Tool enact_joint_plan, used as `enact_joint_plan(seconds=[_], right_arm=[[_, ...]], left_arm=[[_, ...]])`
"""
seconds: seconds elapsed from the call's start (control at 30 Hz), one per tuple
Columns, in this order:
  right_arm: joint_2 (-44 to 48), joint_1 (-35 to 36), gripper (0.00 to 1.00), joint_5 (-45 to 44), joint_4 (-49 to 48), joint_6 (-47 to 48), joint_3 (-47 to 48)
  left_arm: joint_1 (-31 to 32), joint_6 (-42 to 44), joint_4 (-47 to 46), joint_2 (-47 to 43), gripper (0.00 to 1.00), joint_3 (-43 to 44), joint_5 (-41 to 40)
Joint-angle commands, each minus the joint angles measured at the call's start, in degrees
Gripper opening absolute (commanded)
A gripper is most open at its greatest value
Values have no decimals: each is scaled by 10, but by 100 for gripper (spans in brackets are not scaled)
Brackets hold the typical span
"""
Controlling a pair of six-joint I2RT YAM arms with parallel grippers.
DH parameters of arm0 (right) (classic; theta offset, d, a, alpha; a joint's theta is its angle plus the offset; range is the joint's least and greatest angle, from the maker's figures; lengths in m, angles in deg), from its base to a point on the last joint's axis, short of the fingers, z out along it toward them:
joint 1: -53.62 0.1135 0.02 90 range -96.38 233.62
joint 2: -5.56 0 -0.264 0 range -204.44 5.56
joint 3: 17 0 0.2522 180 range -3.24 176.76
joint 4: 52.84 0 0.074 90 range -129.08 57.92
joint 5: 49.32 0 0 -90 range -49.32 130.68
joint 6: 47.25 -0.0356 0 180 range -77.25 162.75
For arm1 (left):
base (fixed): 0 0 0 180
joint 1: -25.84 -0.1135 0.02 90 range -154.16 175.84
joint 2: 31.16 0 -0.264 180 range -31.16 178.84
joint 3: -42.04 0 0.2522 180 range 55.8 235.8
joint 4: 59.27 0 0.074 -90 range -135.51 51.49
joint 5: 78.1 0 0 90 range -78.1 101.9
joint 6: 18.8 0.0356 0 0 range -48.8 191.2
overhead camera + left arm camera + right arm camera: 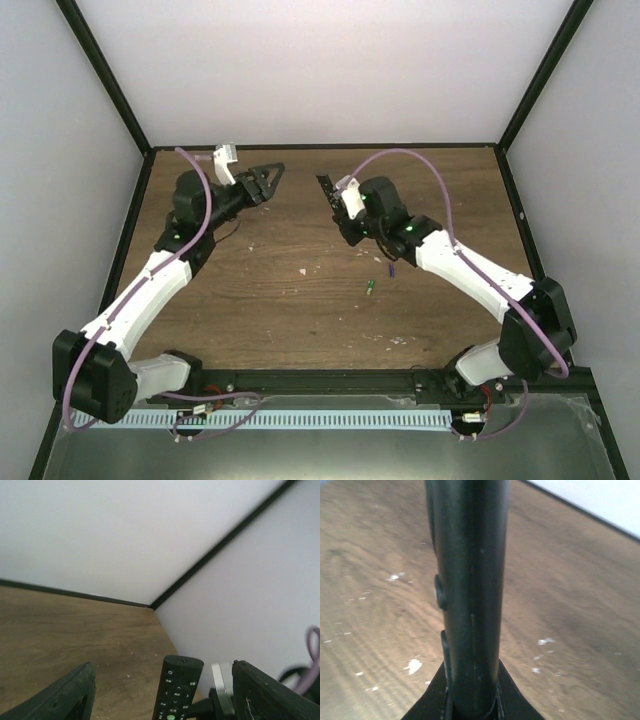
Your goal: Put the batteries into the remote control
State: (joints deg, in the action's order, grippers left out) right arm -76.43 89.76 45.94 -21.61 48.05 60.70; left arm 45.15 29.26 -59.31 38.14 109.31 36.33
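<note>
The black remote control (326, 188) is held off the table at the back centre, gripped edge-on by my right gripper (345, 208). In the right wrist view the remote (470, 570) runs up from the shut jaws of the right gripper (470, 702). My left gripper (270, 180) is open and empty, just left of the remote and pointing at it. In the left wrist view the remote's button face (177, 690) shows between the left gripper's (163, 680) spread fingers (75, 695). The green battery (370, 288) and the purple battery (391, 268) lie on the table below the right arm.
The wooden table (300, 300) is walled by white panels with black frame edges at the back (320, 146) and both sides. Small white flecks dot the wood (412, 666). Purple cables loop over both arms.
</note>
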Motion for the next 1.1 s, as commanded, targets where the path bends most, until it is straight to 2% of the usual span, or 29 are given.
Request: enact_joint_plan(seconds=[0.0,0.13,0.33,0.53,0.7,0.97,1.07], right_arm=[[-23,49,1,-240,-33,50,37],[-44,84,1,-350,-108,127,12],[-57,102,1,-419,-264,255,-44],[-61,123,1,-434,-428,379,-103],[-78,134,1,-442,-529,454,-132],[-119,141,1,-476,-610,518,-127],[-137,145,1,-486,-603,523,-112]], left_arm=[[36,-103,164,-12,75,46,-184],[47,-164,195,-10,75,73,-216],[64,-215,218,-21,75,94,-254],[68,-269,200,-14,75,87,-225],[75,-289,194,4,75,84,-200],[77,-294,199,9,74,80,-198],[78,-293,200,11,74,79,-202]])
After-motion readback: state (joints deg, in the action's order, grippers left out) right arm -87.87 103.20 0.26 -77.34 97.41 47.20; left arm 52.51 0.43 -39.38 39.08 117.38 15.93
